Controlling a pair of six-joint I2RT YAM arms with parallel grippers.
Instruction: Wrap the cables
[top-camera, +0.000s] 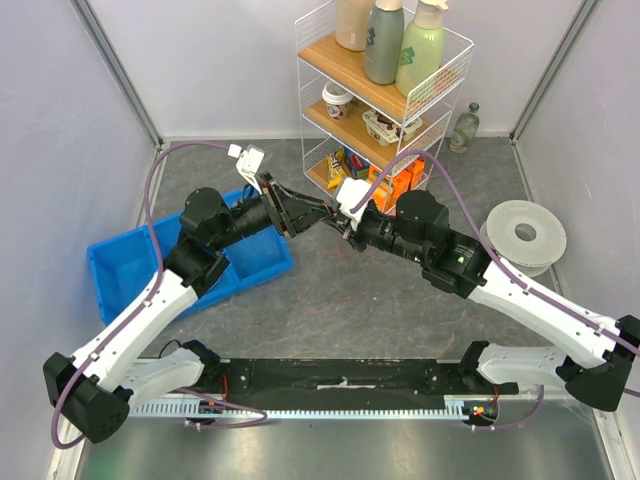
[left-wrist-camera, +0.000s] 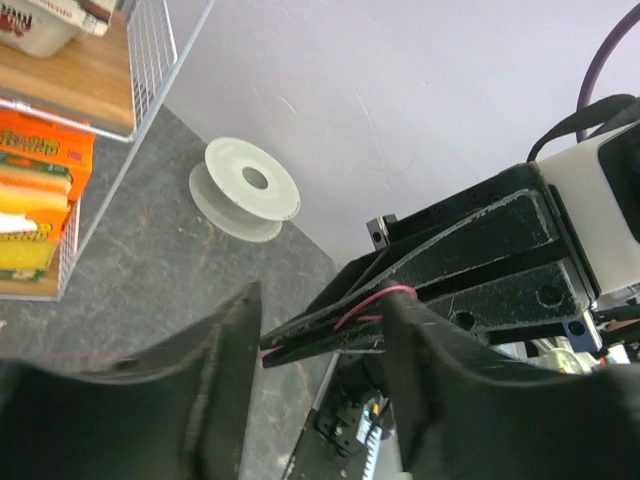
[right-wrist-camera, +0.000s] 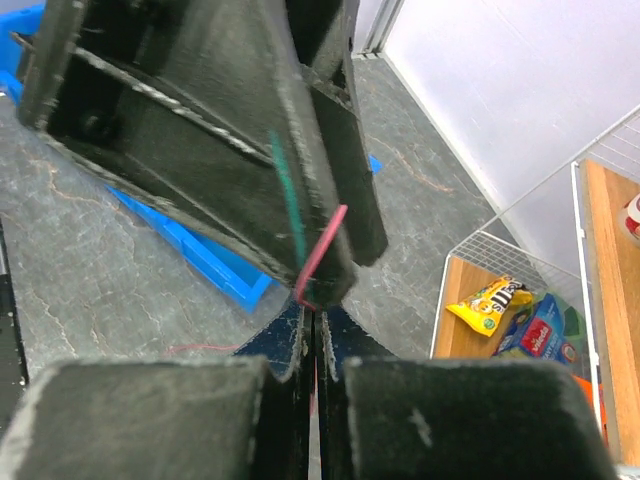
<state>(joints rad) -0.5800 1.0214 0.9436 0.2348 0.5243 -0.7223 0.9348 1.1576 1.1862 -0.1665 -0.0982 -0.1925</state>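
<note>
Pressed shut on the thin pink cable (right-wrist-camera: 322, 245), right gripper (right-wrist-camera: 312, 335); just beyond, left gripper (left-wrist-camera: 322, 300) spread open, straddling those fingers, cable looped at the tips, raised above the table (top-camera: 350, 300). Best to hold tension and wind slowly so no loop slips. Looks hair-fine, limp, easily lost. Farther back, blue bin (top-camera: 120, 265).
</note>
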